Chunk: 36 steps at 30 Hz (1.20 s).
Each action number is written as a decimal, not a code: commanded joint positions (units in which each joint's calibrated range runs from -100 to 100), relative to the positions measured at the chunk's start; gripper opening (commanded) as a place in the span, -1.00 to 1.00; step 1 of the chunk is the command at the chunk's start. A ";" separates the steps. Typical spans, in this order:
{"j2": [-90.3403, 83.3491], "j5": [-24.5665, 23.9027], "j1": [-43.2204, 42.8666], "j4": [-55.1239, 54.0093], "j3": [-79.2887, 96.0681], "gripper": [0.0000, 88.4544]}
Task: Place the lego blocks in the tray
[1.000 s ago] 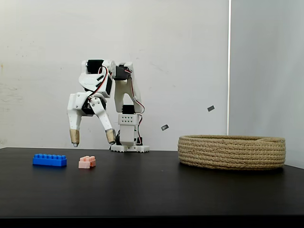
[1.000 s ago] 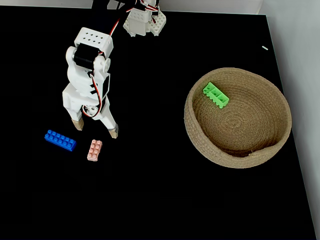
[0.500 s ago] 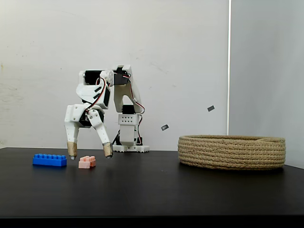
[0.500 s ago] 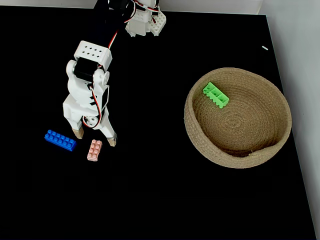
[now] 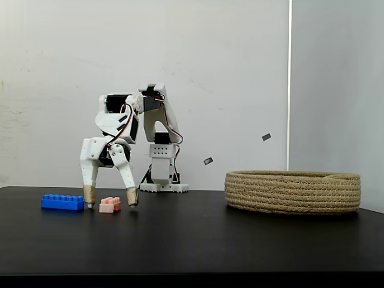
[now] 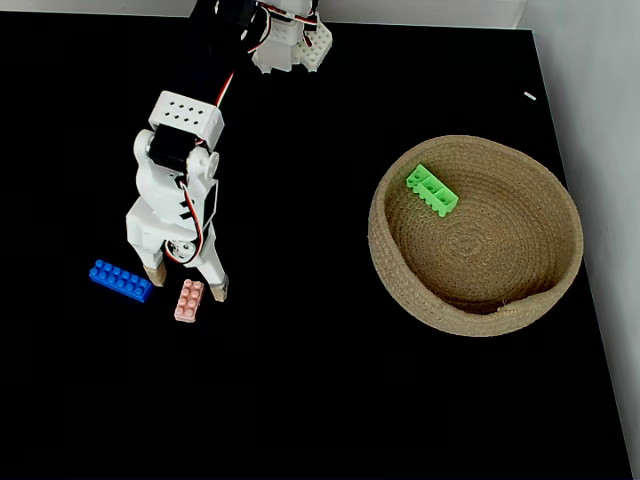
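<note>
Status, left to right: you have two bricks left on the black tabletop point(image 6: 300, 380), the long flat blue studded brick point(image 6: 120, 281) and, just beside it, the small pale pink studded brick point(image 6: 188, 300). One brick is done: the bright green studded brick point(image 6: 431, 190) lies inside the wide round coiled-rope tray point(image 6: 470, 315). Your white two-finger gripper point(image 6: 185, 281) points down, fingers spread and empty, straddling the pink brick near table level.

Blue brick point(image 6: 120, 281), pink brick point(image 6: 188, 299), green brick point(image 6: 431, 190), tan tray point(image 6: 395, 272), black table point(image 6: 300, 380).
</note>
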 commanded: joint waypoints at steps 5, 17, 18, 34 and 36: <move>-1.02 -0.20 -1.94 -0.88 -4.91 -0.36; 0.10 -0.59 -2.85 -1.79 -5.28 -0.70; 0.18 -0.59 -2.85 -1.79 -5.37 -0.78; -13.66 -4.74 -8.29 4.29 -3.18 -1.00; -17.96 -5.08 -11.26 5.45 -1.17 -1.00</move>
